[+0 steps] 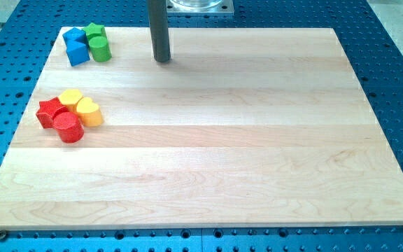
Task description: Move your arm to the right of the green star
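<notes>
Green star (95, 31) at upper left of frame, packed against green cylinder (100, 49) and blue blocks (76, 47), shapes unclear. My tip (162, 60) right of star, well apart. No jaws fitted. Best: slide left along star's row, stop short of contact.

Setting: laboratory bench. Blue perforated metal table (397, 70) bearing pale wooden board (208, 140). Metal mount (196, 5) at the view's top.

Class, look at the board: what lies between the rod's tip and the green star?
Nothing. In the camera view, only bare wooden board separates my tip from the green star; the green cylinder sits just below that line, touching the star.
</notes>
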Controlling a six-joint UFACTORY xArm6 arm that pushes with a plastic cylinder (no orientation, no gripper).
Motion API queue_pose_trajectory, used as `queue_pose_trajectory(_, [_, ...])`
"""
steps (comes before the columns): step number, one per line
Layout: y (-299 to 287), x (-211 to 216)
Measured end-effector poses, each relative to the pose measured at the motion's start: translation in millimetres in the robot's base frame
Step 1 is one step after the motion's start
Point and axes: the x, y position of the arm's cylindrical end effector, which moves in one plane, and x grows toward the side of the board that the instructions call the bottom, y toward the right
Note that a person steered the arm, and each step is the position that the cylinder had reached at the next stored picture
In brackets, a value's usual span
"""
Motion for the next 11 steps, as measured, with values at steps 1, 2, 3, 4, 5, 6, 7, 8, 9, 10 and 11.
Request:
queue_pose_trajectory(1, [0, 0])
queue_pose_trajectory(2, [-2, 0])
queue_pose_trajectory(3, [-10, 0])
queue_pose_trajectory(4, [-11, 0])
queue_pose_trajectory(5, [-11, -3])
queue_pose_trajectory(6, [-11, -29])
queue_pose_trajectory(7, [-11, -73])
queue_pose_trajectory(8, [-11, -78])
queue_pose_trajectory(9, [-11, -78])
queue_pose_trajectory(10, [-27, -89])
queue_pose_trajectory(11, [-40, -91])
